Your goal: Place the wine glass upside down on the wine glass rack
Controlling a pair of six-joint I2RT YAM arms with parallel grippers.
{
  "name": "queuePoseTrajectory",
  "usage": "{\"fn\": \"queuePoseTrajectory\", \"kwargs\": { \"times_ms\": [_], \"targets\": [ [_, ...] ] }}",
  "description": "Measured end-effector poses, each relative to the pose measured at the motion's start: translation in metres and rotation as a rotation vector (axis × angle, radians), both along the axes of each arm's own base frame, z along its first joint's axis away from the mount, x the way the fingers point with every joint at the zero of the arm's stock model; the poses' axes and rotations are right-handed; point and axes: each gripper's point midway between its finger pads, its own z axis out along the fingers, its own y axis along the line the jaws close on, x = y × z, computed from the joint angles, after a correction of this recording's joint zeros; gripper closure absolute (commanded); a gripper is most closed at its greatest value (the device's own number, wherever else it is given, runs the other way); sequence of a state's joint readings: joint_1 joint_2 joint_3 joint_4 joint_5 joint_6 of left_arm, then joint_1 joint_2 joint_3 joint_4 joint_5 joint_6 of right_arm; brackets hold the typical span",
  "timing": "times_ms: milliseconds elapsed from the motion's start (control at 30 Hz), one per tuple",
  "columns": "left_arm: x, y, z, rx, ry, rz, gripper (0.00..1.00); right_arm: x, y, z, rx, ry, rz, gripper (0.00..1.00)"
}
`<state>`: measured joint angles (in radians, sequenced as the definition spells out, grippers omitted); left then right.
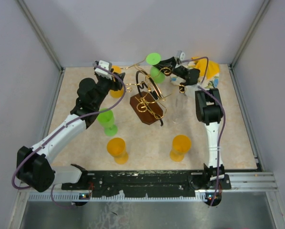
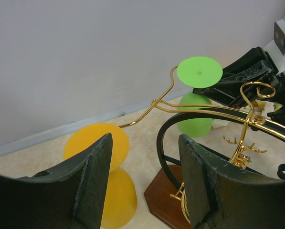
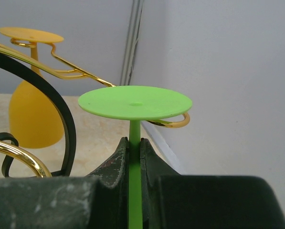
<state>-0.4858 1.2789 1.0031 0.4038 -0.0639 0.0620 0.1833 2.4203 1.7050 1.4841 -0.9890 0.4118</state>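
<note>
**Right gripper (image 3: pixel 135 160) presenting the inverted green wine glass (image 3: pixel 135 102) to the wine glass rack (image 1: pixel 144 104)**
The jaws are clamping the stem, which is standing vertical, foot uppermost. A gold rack arm (image 3: pixel 174 122) is curling just under the foot, beside the stem. The right arm is reaching along the rack's far side. The left gripper (image 2: pixel 144 152) is hovering agape, empty.

Green wine glass (image 1: pixel 156 74) inverted, gold rack (image 1: pixel 148 101) upright

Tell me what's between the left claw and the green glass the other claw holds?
A gold wire arm of the rack, leading to the green glass; the left wrist view shows it.
</note>
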Motion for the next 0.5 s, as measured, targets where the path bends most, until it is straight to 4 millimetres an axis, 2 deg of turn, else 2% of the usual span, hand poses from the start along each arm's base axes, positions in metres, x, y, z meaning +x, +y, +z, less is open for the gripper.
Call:
{"fn": "queuePoseTrajectory", "kwargs": {
  "times_ms": [500],
  "targets": [
    [0.0015, 0.0026, -0.0008, 0.002, 0.001, 0.010, 0.37, -0.0039, -0.0039, 0.0004, 0.045, 0.051, 0.040, 1.00]
  ]
}}
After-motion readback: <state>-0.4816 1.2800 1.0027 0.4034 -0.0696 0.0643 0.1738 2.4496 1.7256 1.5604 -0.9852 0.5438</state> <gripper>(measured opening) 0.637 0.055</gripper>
